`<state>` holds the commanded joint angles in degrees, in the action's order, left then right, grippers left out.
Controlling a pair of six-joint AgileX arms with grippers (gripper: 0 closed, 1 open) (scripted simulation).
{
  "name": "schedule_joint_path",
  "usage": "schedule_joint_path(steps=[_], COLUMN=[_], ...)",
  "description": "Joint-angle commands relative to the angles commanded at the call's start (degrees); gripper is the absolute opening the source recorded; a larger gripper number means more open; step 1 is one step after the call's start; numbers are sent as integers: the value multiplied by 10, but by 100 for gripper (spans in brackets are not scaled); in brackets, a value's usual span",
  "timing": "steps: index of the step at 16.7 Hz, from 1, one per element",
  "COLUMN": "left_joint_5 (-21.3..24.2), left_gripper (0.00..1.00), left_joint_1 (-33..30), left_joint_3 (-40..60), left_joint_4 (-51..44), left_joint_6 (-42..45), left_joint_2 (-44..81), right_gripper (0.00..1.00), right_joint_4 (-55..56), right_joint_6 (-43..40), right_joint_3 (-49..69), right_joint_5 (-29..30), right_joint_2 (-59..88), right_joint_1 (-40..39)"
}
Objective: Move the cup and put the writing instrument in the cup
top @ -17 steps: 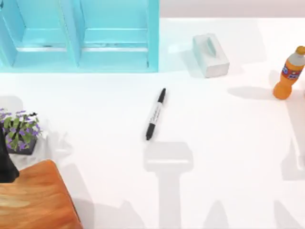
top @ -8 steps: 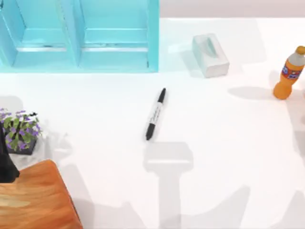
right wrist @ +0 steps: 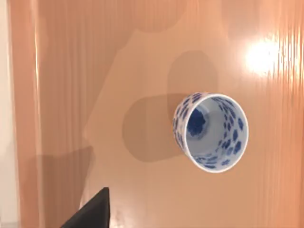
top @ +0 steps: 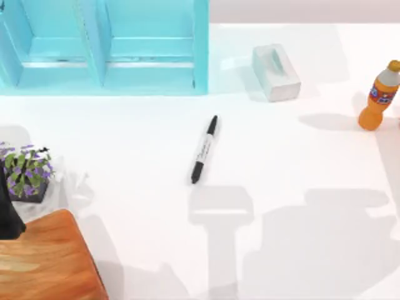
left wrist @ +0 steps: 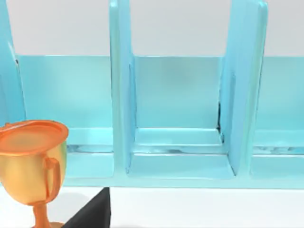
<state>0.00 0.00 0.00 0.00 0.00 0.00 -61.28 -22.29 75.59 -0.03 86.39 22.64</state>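
Observation:
The writing instrument (top: 204, 150), a slim marker with black cap and end, lies flat near the table's middle, slanted. In the right wrist view the cup (right wrist: 211, 130), white with blue painted spots, stands upright on a brown wooden surface (right wrist: 118, 71), its mouth facing the camera. My right gripper (right wrist: 90, 213) hovers above that surface, off to one side of the cup and apart from it. A dark piece of my left arm (top: 7, 212) sits parked at the table's left edge, and a black corner of my left gripper (left wrist: 92, 213) shows in the left wrist view.
A turquoise shelf unit (top: 106, 47) fills the back left. A white tissue box (top: 275, 72) sits behind the marker, an orange soda bottle (top: 379, 95) at far right. A potted purple plant (top: 25, 172) and wooden block (top: 44, 262) stand at left. A gold trophy (left wrist: 33, 166) stands before the shelf.
A broad shadow has spread leftward across the table's lower right. The marker and the other objects have stayed put.

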Motion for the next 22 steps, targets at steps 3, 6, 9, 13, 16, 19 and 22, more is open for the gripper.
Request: schedule_joint_path(steps=[3, 6, 9, 13, 16, 19, 22], left_joint_5=[0, 0, 0, 0, 0, 0, 0], left_gripper=[100, 100, 100, 100, 100, 100, 100], left_joint_1=[0, 0, 0, 0, 0, 0, 0], left_joint_3=[0, 0, 0, 0, 0, 0, 0], left_joint_4=[0, 0, 0, 0, 0, 0, 0], left_joint_6=[0, 0, 0, 0, 0, 0, 0], left_joint_2=[0, 0, 0, 0, 0, 0, 0], right_gripper=[100, 100, 100, 100, 100, 100, 100], right_joint_4=[-82, -133, -148, -146, -124, -55, 27], right_joint_6=[-30, -48, -53, -53, -52, -51, -51], right_joint_3=[102, 165, 182, 180, 160, 106, 45], right_joint_5=[0, 1, 2, 2, 2, 2, 2], right_joint_2=[122, 197, 218, 216, 221, 233, 250], right_joint_1=[31, 50, 56, 53, 53, 54, 54])
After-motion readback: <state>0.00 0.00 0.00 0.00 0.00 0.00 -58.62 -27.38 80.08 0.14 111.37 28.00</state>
